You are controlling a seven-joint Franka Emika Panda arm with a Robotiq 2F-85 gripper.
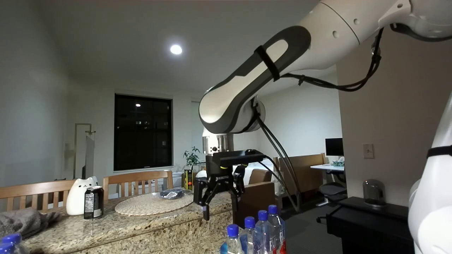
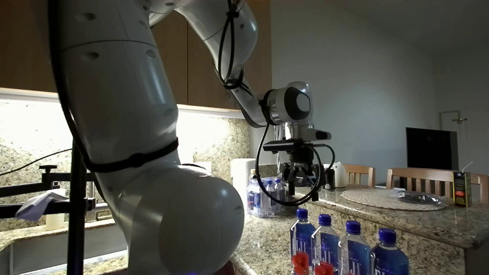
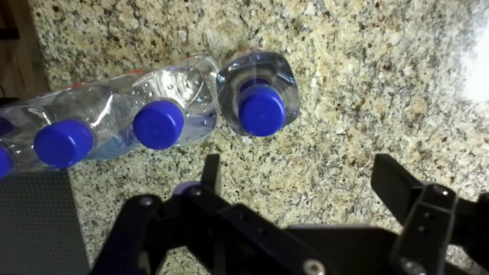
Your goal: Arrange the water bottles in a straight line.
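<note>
Gripper wide and empty, clear of four water bottles standing close together in a near-straight row, presumably to form the required line.

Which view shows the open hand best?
Wrist view: the hand is largest there, both fingers spread apart with countertop between them. Both exterior views show it smaller, fingers down; in an exterior view a cable loop partly crosses it.

I'm teleoperating in a home kitchen: flat-fronted brown wooden cabinets upper left in an exterior view, straight-sided grey sink lower left, slatted wooden chairs right.
</note>
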